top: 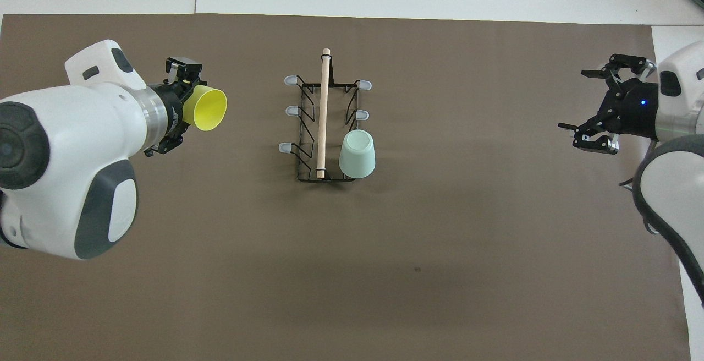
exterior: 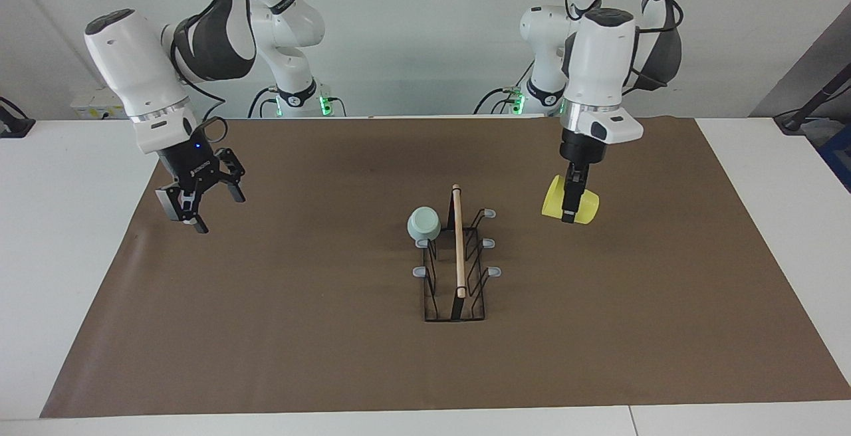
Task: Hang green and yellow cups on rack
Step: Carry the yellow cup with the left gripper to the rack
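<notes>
Hanging in the air at the right arm's end of the brown-covered surface point(exterior: 266, 329), the right gripper point(exterior: 199, 213) is empty, its jaws released and spread wide; it points down at a slant over bare mat, well apart from everything else, and this arm waits. Toward the middle of the mat stands the rack point(exterior: 455, 276), a black wire frame with a light wooden rod point(exterior: 458, 240) along its top and grey-tipped prongs sticking out on both sides. A pale green cup point(exterior: 423, 223) hangs on the rack, seated mouth-down on the prong nearest the robots on the side facing the right arm's end; in the overhead view the green cup point(top: 358, 154) sits tilted, its closed bottom pointing up and outward, just beside the rod. The other prongs are bare. Next comes the left gripper point(exterior: 570, 207), reaching down at a slant from its white arm over the mat between the rack and the left arm's end. Its jaws are clenched on the yellow cup point(exterior: 570, 207), which is held up in the air on its side. From overhead, the yellow cup point(top: 206, 109) shows its open mouth turned toward the rack, near it but not touching.
</notes>
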